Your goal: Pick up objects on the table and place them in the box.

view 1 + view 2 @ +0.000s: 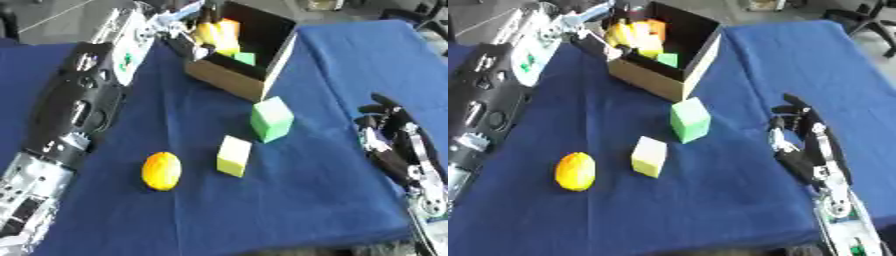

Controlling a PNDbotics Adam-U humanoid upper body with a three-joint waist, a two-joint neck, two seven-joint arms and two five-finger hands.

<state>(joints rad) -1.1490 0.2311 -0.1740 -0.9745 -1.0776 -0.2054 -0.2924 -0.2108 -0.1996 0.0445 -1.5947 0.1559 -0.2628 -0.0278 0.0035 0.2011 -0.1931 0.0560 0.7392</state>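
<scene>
The left hand [614, 42] is reaching over the near wall of the cardboard box [229, 80], and its fingers seem to be curling round a yellow, banana-like object [623, 34] at the box's left side; whether it is gripping or letting go I cannot tell for certain. The right hand [389, 137] is hovering above the blue tablecloth [306, 190] at the right edge, fingers relaxed and holding nothing.

Inside the box, an orange block [229, 25], a pale yellow piece [651, 49] and a small green piece [245, 58] are already lying, so I judge the task to be partly done. Three things are waiting outside: a green cube [272, 119] standing just beside the box's near corner, a yellow-green cube [234, 155] a little nearer, and an orange fruit [162, 171] lying to its left, apart from both. The cubes are looking matte and sharp-edged, the fruit round and smooth.
</scene>
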